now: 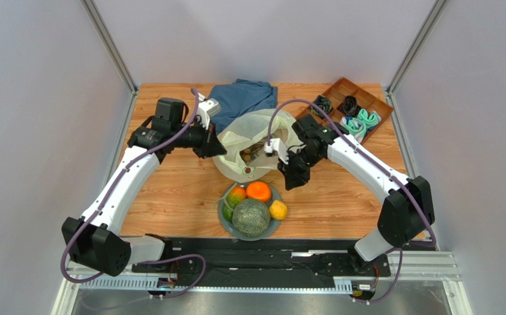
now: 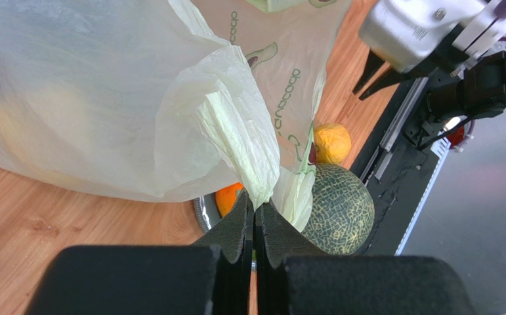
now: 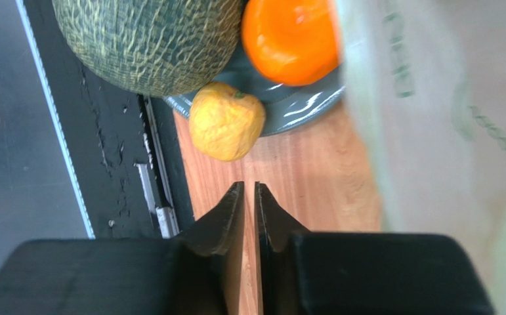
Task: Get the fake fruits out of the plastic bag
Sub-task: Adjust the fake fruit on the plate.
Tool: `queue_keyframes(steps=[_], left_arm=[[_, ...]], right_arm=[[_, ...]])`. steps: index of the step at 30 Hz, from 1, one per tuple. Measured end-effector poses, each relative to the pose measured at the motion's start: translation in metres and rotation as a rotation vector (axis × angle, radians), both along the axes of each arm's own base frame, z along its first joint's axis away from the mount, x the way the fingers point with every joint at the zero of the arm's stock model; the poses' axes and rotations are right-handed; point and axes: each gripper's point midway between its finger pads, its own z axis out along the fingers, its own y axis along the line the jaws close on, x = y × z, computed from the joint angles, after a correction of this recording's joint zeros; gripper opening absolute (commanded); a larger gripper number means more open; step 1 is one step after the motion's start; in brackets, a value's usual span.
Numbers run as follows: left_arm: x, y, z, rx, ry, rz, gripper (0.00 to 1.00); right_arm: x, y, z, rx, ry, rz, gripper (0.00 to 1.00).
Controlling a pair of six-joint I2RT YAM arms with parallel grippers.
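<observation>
Grey plate point(image 3: 301, 108) at the near edge is carrying the fake fruits that are already out: the netted melon point(image 1: 251, 217), an orange point(image 1: 258, 191), a green-orange piece point(image 1: 235, 196) and a yellow piece point(image 1: 278, 210) sitting at the rim. Just beyond the plate, the right gripper point(image 3: 249, 191) is hovering over bare wood, its jaws pressed together on nothing. The plastic bag point(image 1: 249, 141) is lying mid-table, its near edge meeting the plate's far rim and its mouth gaping upward between the two arms. The left gripper point(image 2: 256, 205) is pinching a gathered fold of the bag's left rim, jaws clamped on the film.

Governing relation: small tan and dark pieces point(image 1: 254, 155) are showing inside the mouth, lying to the far left of the right jaws and near them. The right arm is carrying nothing and, by judgement, is the one placed to reach in once its jaws are parting. No long axis is readable on those pieces.

View differences: the top view is exposing the mouth and contents; the left wrist view is showing only the pinched fold and the outer wall; the right wrist view is showing the bag as a blurred wall, contents hidden.

Farthest back, a blue cloth point(image 1: 242, 98) and a wooden tray point(image 1: 340, 88) of rolled socks point(image 1: 360, 121) are lying behind the bag
</observation>
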Motion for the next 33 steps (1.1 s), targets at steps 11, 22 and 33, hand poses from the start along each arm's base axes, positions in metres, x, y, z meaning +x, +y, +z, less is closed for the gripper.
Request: queue_keyframes(steps=[11,22,33], left_arm=[[0.000,0.001,0.000,0.002,0.000,0.003,0.00],[0.004,0.010,-0.003,0.012,0.009,0.032,0.00],[0.003,0.011,-0.005,0.015,0.015,0.035,0.00]], right_arm=[[-0.056,-0.025,-0.075,-0.158,0.221,0.143,0.08],[-0.037,0.006,-0.095,-0.143,0.224,0.189,0.08],[-0.029,-0.008,-0.057,-0.143,0.171,0.150,0.29]])
